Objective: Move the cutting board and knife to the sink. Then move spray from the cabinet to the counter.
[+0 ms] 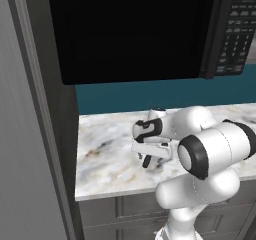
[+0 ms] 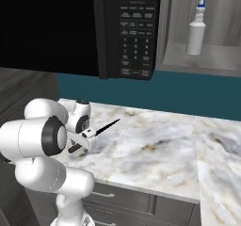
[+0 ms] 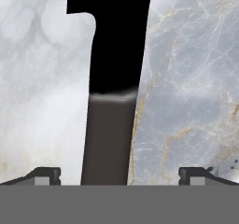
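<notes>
Spread fully apart, jaws of the gripper (image 3: 119, 175) straddling the knife (image 3: 114, 78) with nothing clamped between them. Seen through the hand view from left to right: one dark fingertip well clear of the handle, pale marble counter (image 3: 42, 101) beneath, then the dark grey handle running up left of the middle between the tips, black blade continuing beyond it, more veined marble, and the other fingertip farther from the handle.

From the left base view: gripper (image 1: 150, 156) hanging low over the counter (image 1: 105, 154), below the black microwave (image 1: 135, 29). From the right base view: gripper (image 2: 84, 142) at the left, knife (image 2: 106, 126) pointing its tip away to the right across the counter (image 2: 160, 149), microwave (image 2: 127, 32) above, spray (image 2: 196, 29) standing upright on the cabinet (image 2: 207, 55) shelf at far right.

Judged as a light, stiff, thin thing lying flat, smooth enough to slide or twist if pinched off-centre. Best taken across the grey handle, close to where it meets the blade, for balance and to keep off the edge. Needs the tips right down at the marble before closing, since little height to catch. Likely to pivot point-down if gripped too near the butt.
</notes>
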{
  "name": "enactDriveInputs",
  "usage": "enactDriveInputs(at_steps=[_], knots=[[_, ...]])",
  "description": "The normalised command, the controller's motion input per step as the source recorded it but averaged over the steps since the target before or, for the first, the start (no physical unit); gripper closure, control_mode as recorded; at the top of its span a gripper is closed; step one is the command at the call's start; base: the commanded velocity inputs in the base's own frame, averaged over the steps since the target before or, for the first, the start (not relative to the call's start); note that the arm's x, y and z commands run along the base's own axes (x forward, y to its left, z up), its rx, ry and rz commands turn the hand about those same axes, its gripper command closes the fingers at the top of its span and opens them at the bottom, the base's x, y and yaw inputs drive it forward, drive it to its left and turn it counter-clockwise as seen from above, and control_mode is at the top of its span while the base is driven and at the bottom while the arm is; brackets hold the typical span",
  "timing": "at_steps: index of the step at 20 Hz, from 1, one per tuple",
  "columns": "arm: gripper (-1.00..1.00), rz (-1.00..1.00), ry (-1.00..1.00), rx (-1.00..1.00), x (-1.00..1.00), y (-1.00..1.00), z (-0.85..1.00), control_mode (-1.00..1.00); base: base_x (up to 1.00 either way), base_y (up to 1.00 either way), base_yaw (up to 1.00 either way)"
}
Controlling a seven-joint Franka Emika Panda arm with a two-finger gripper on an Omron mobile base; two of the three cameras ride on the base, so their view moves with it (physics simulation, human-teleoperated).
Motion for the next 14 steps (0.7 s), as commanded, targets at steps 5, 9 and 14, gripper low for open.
enactDriveInputs(at_steps=[5,9,14], knots=[[1.0,-0.01,0.0,0.0,-0.08,0.01,-0.17,-1.0,0.0,0.0,0.0],[1.0,-0.03,0.0,0.0,-0.03,0.05,-0.19,-1.0,0.0,0.0,0.0],[1.0,-0.04,0.0,0.0,-0.01,0.08,-0.16,-1.0,0.0,0.0,0.0]])
